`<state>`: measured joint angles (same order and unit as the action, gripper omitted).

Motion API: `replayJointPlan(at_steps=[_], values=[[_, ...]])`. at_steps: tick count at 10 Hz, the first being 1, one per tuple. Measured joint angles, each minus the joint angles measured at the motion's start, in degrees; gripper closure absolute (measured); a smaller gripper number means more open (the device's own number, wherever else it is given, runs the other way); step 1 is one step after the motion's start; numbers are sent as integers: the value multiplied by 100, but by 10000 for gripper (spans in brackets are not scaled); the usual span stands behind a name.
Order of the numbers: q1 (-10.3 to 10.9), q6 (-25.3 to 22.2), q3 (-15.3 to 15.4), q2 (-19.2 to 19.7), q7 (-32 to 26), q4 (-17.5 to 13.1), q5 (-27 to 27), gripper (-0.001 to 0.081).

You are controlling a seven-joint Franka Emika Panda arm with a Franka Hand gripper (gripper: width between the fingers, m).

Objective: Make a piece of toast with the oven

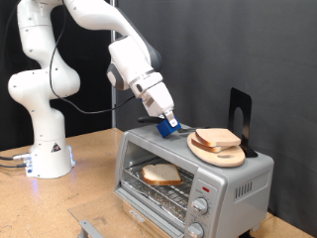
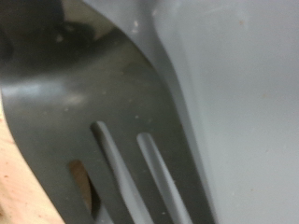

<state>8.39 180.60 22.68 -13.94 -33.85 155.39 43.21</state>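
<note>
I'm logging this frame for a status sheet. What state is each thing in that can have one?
oven: door open, one bread slice inside on the rack.
piece of toast: lying flat on the rack inside the oven, pale.
other two bread slices: stacked flat on the wooden plate on top of the oven.
spatula: lying on the oven top, under the gripper.
gripper: down at the oven top; jaws not readable.

Robotics lab bench, staged as kitchen corner. White jointed robot arm (image 1: 59, 79) bolted on wooden tabletop (image 1: 89, 164), cables trailing from its base. Black curtain backdrop (image 1: 248, 50) behind, no walls or cabinets in view. Kitchen props only: small silver-grey metal toaster oven (image 1: 193, 174), round wooden plate (image 1: 218, 151) with bread on top of it.
</note>
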Motion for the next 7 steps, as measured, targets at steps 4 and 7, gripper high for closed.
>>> replayJointPlan(at_steps=[4, 7], values=[[464, -334, -386, 35, -242, -192, 634, -2], [640, -789, -632, -215, -466, -308, 1020, -2]])
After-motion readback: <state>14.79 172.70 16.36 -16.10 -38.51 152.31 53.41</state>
